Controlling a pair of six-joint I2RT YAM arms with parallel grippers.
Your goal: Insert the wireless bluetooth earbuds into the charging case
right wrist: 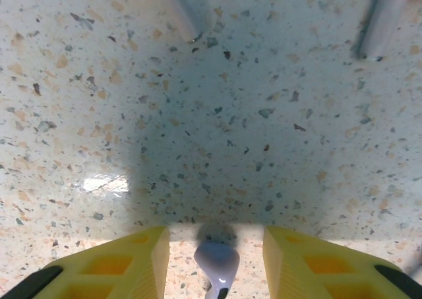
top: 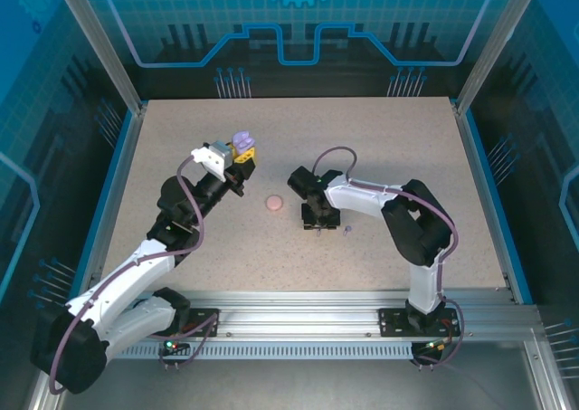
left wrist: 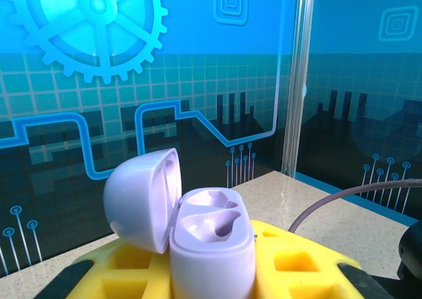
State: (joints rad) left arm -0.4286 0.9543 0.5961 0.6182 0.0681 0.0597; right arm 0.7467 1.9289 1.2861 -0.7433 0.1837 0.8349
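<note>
A purple charging case (left wrist: 211,246) stands with its lid (left wrist: 142,200) hinged open and both sockets bare. My left gripper (left wrist: 211,276) is shut on its body between yellow fingers (left wrist: 297,259). In the top view the left gripper (top: 241,154) holds the case (top: 242,139) up over the table's left middle. My right gripper (right wrist: 214,241) points down at the table, open, with a purple earbud (right wrist: 216,263) lying between its fingers and a gap on each side. The right gripper (top: 319,220) is near the table's middle. Another purple earbud (top: 346,229) lies just to its right.
A round pale pink case (top: 273,203) lies shut on the speckled table (top: 407,157), between the two grippers. Glass walls and metal posts (top: 99,39) enclose the table. Two pale stems poke into the top of the right wrist view.
</note>
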